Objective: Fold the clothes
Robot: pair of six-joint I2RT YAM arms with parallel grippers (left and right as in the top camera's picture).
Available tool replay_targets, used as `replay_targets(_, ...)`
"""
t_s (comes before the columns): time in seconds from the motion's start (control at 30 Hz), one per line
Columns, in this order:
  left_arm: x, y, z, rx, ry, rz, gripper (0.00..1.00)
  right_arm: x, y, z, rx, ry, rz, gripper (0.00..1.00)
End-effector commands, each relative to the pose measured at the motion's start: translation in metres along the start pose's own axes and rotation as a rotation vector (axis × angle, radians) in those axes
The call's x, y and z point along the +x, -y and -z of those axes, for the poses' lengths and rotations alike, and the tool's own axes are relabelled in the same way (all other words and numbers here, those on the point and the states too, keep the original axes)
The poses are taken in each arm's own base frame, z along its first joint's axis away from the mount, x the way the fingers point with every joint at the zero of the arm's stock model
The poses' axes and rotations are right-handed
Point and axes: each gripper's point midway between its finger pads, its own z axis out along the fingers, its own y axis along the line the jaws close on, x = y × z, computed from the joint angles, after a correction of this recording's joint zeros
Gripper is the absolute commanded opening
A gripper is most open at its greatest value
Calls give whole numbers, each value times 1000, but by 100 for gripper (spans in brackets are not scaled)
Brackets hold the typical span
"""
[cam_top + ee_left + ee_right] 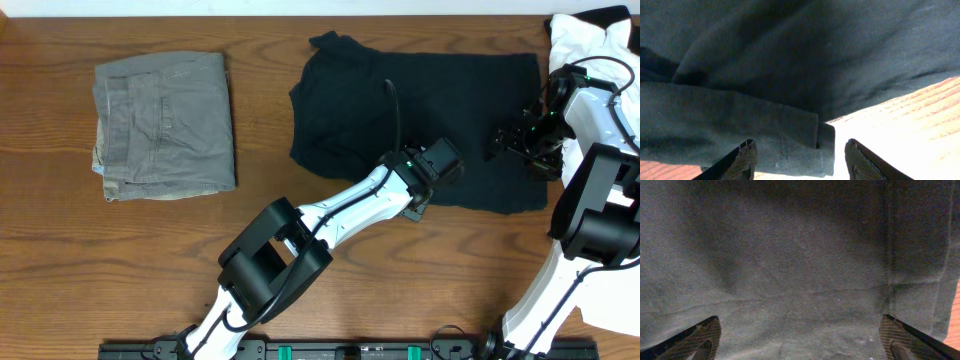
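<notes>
The clothes, a black T-shirt (pixel 460 95), lie partly folded on the wooden table, right of centre. My left gripper (pixel 425 198) is at the shirt's near edge. In the left wrist view its jaws (pixel 802 161) stand apart, with a hemmed corner of the shirt (pixel 800 150) lying between them, not pinched. My right gripper (pixel 510 142) hovers over the shirt's right side. Its fingers (pixel 705 337) are spread wide above flat black fabric (pixel 800 270), and a stitched hem (pixel 887 255) runs down the right.
Folded grey-green trousers (pixel 165 125) lie at the left. A white garment (pixel 590 35) is bunched at the back right corner behind the right arm. Bare wooden table (pixel 120 260) lies along the front left.
</notes>
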Motion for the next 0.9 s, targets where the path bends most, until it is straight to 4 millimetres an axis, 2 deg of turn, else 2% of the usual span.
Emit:
replay_targets(0.0,8,-4,-9,-32,-18,-17,59,2,-3,-4,-4,-12,2,99)
replay_targets(0.73,22,4,-20,-28,-20,-29,57,3,-3,-4,-5,-13,1,99)
replay_targets(0.87,21,1,-20,-43,-15,-30,44,3,-3,-4,-4,-13,2,99)
